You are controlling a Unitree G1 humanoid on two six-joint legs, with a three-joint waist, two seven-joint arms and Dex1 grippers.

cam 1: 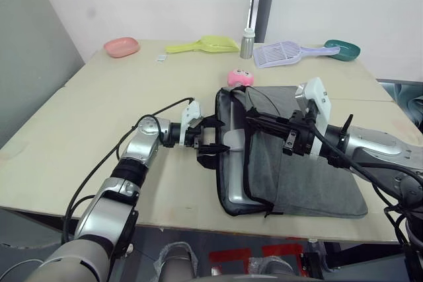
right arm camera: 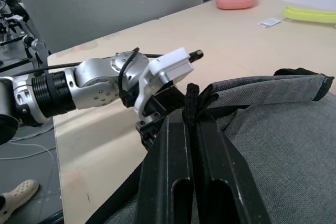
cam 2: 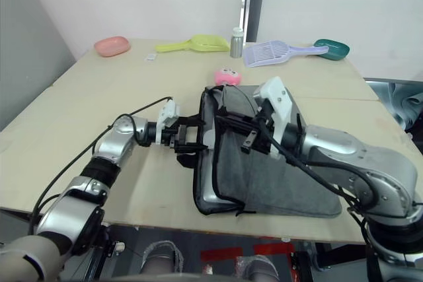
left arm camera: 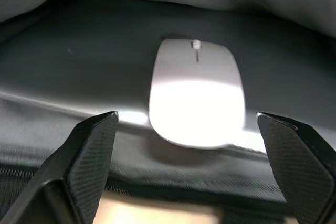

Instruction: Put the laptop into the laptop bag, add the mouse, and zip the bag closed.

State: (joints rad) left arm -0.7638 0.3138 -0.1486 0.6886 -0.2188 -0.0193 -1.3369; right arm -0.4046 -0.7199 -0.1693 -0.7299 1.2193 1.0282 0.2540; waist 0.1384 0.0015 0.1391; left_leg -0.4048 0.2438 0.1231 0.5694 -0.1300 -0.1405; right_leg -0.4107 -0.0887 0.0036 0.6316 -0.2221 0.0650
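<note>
**Mouse lying inside the lifted bag**

Head views: the grey fabric laptop bag (cam 1: 310,176) lies at the table's (cam 1: 99,117) near right. The right gripper (cam 1: 254,118) is clamped on the flap's black zip edge, lifting it off the smooth silver laptop (cam 1: 232,193).

Left wrist view: the left gripper (left arm camera: 186,124), fingers spread apart, faces the glossy white oval mouse (left arm camera: 197,98) resting inside.

Right wrist view: the fingers pinch the flap's black zip edge.

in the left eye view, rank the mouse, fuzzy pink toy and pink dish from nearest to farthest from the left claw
1. The mouse: right at the open left claw, lying on the laptop in the bag's mouth.
2. The fuzzy pink toy: farther back, at the laptop bag's far edge.
3. The pink dish: farthest, at the table's far left corner.
</note>
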